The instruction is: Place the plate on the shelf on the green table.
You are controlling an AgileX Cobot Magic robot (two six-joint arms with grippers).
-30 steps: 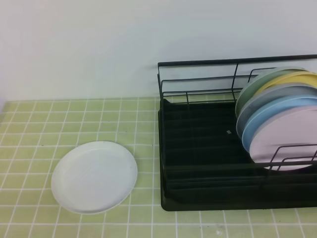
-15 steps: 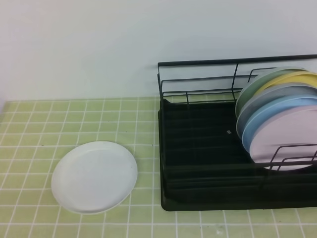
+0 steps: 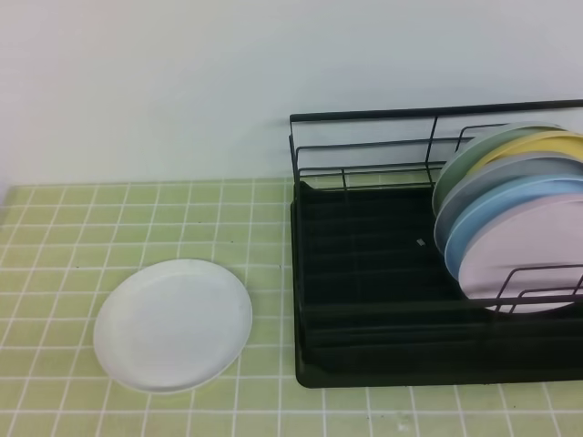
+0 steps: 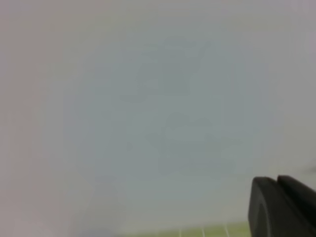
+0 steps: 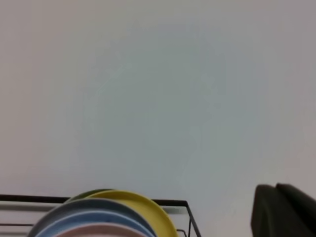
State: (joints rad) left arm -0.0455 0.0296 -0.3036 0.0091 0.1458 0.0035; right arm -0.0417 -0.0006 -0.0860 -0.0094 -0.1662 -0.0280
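High view: white plate (image 3: 173, 325) lay flat on the green tiled counter (image 3: 73, 218), lower left, apart from the black rack (image 3: 364, 273) at right. Coloured plates (image 3: 515, 218) stood upright in the rack's right end.
Left wrist view: dark fingers (image 4: 284, 207) lower right, pressed together, pinching nothing.
Right wrist view: fingers (image 5: 284, 210) lower right, likewise pressed together; plate tops (image 5: 133, 212) bottom left.

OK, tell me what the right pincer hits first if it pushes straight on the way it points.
Probably the plain white wall; the right pincer points above the shelf and its coloured plates. Depth is unclear.
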